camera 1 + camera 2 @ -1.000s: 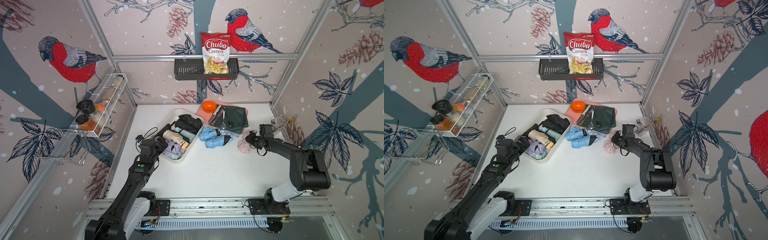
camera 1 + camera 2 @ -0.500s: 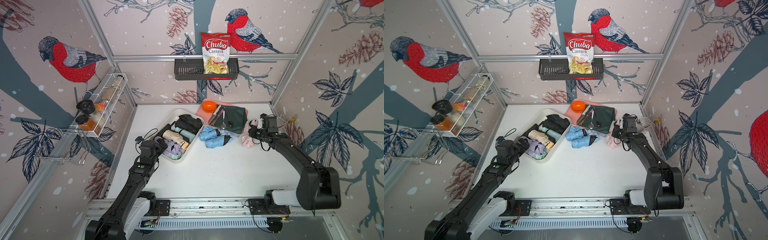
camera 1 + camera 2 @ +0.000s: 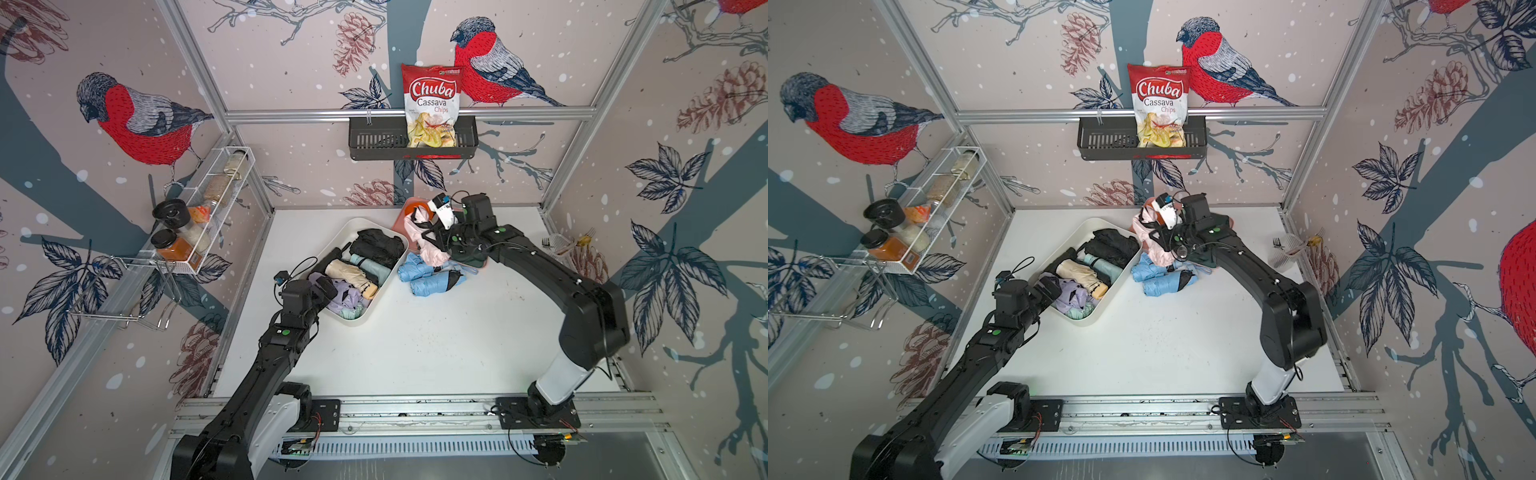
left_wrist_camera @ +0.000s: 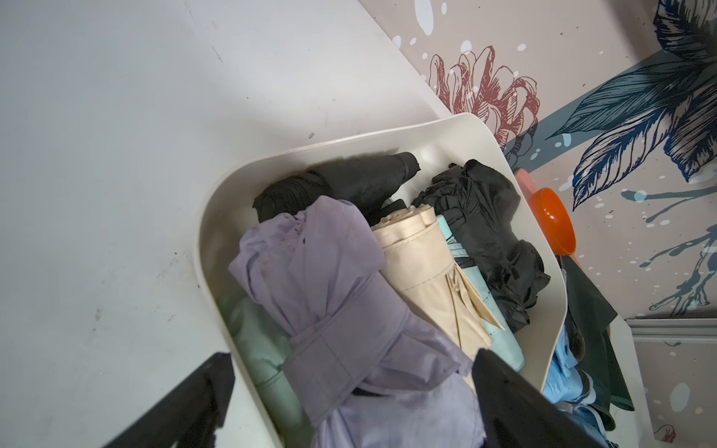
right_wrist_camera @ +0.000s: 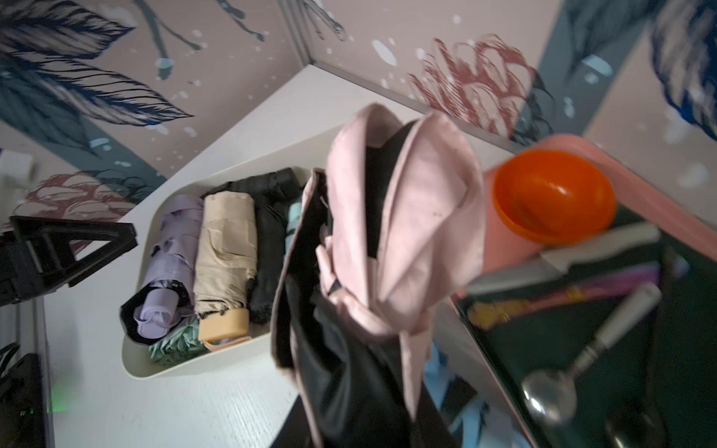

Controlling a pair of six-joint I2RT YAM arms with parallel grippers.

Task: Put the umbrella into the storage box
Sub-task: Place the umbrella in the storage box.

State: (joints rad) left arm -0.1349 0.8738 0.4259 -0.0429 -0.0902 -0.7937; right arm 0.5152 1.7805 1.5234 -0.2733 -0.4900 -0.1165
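Observation:
The cream storage box [image 3: 376,300] [image 3: 1100,311] [image 4: 217,201] [image 5: 139,364] sits left of centre on the table and holds several folded umbrellas: black, beige, lilac and mint. My right gripper [image 3: 430,235] [image 3: 1158,235] is shut on a pink umbrella [image 3: 432,251] [image 3: 1160,251] [image 5: 407,217]. It hangs loose in the air just right of the box's far end. My left gripper [image 3: 328,286] [image 3: 1054,289] [image 4: 351,372] stands open over the lilac umbrella [image 4: 337,310] at the box's near end. Two blue umbrellas [image 3: 428,278] [image 3: 1163,280] lie on the table beside the box.
A pink tray [image 5: 605,155] with an orange bowl [image 5: 555,198], a dark green cloth [image 5: 582,329] and a spoon lies under and behind the right gripper. A black wall basket [image 3: 374,143] holds a chips bag. A wire rack [image 3: 199,216] with jars hangs on the left wall.
My right gripper has closed on the pink umbrella at the table's right, lifted it and carried it left and back, up to the box. The left arm has not moved.

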